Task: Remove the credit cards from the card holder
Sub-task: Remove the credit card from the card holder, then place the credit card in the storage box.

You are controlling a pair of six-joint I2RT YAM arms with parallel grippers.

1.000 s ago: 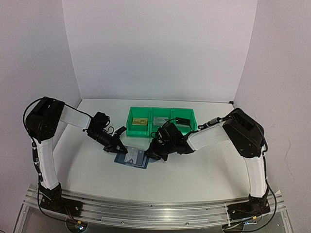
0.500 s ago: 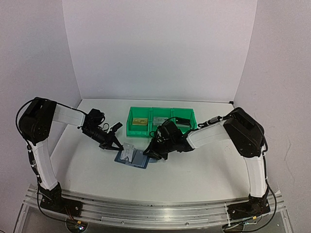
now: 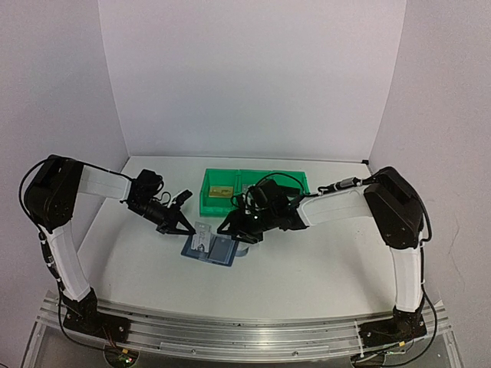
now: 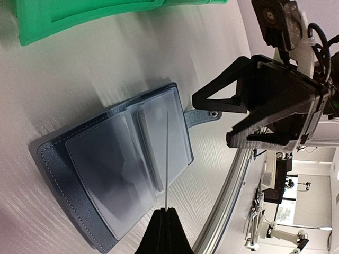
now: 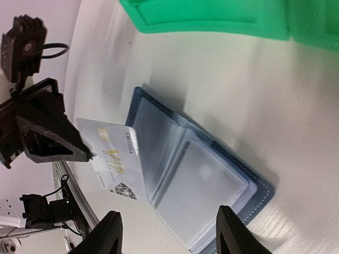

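The blue card holder [image 3: 210,251] lies open on the table, its pale sleeves facing up [image 5: 204,185]. My left gripper [image 3: 187,228] is shut on a corner of a silver-grey credit card [image 5: 112,159] with gold lettering. The card stands tilted over the holder's left page and shows edge-on as a thin line [image 4: 167,159] in the left wrist view. Whether its far edge is still in a sleeve I cannot tell. My right gripper [image 3: 234,232] hovers open just above the holder's right side [image 4: 122,169], jaws wide and empty [image 5: 169,233].
A row of green bins [image 3: 253,201] stands right behind the holder, with a tan-gold card [image 3: 222,190] in the left one. The two grippers face each other closely over the holder. White walls close the table's back and sides.
My right gripper has opened, let go of the holder and risen. My left gripper has drawn the silver card up.
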